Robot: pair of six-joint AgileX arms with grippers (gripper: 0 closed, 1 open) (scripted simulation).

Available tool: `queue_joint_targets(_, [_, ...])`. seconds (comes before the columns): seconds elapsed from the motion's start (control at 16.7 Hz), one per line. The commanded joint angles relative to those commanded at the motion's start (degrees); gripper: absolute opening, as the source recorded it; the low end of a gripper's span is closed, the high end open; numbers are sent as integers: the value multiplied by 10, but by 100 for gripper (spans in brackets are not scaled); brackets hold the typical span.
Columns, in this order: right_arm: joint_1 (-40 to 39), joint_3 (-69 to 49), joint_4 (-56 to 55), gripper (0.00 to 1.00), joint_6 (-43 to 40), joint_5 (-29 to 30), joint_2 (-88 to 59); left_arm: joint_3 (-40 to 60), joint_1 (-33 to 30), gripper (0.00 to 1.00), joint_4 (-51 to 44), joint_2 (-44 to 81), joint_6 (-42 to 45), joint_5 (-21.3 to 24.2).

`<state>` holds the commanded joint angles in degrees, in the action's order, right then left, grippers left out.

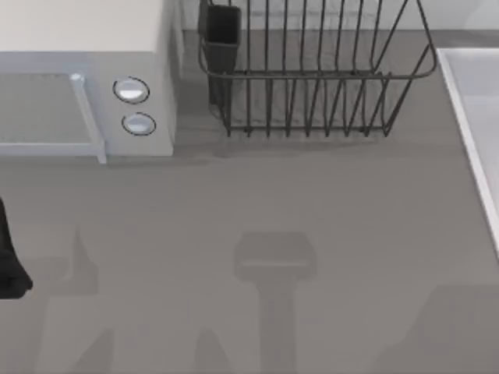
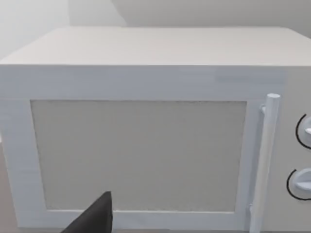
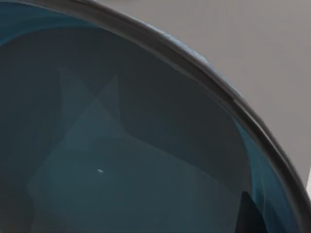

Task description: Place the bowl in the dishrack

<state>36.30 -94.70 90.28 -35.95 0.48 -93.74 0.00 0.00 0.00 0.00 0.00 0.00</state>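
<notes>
A: Top view first, quick. What did you see?

B: The large dark wire dishrack [image 1: 312, 70] with upright tines sat at the far edge of the grey tabletop [image 1: 312, 202], right of centre, its dark rectangular utensil cup [image 1: 222, 31] at the rack's left corner. The white microwave-like box [image 1: 86, 78] with two round knobs [image 1: 131, 90] stood just left of the rack, apart from it. A pale flat slab [image 1: 479, 117] ran along the right edge. A black piece of the left arm [image 1: 9, 265] poked in at the left edge, well short of the rack.

A: Left wrist?

B: It faced the white box's door panel [image 2: 138, 155] and its vertical white handle [image 2: 265, 160]. One dark fingertip [image 2: 97, 216] of the left gripper showed low in the frame, near the door; spread or pressed together, I could not tell.

A: Right wrist?

B: Very close on the round teal-blue bowl [image 3: 121, 145], looking into its inside, its thin dark rim [image 3: 204, 73] curving across against the grey table. A dark fingertip [image 3: 250, 213] of the right gripper lay inside the bowl by the wall. Pinching or not, I couldn't tell.

A: Bowl in the rack?

B: No wires around it, just grey table past the rim.
</notes>
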Motion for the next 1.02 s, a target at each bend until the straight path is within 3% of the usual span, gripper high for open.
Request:
queue_joint_targets(0.18, [-55, -4, -50, 0, 32, 39, 6, 0, 0, 100, 0, 0, 0, 0])
queue_joint_targets(0.36, [-164, -2, -143, 0, 85, 106, 13, 0, 0, 100, 0, 0, 0, 0])
queue_joint_targets(1.02, [-759, 78, -639, 0, 320, 432, 56, 0, 0, 100, 0, 0, 0, 0])
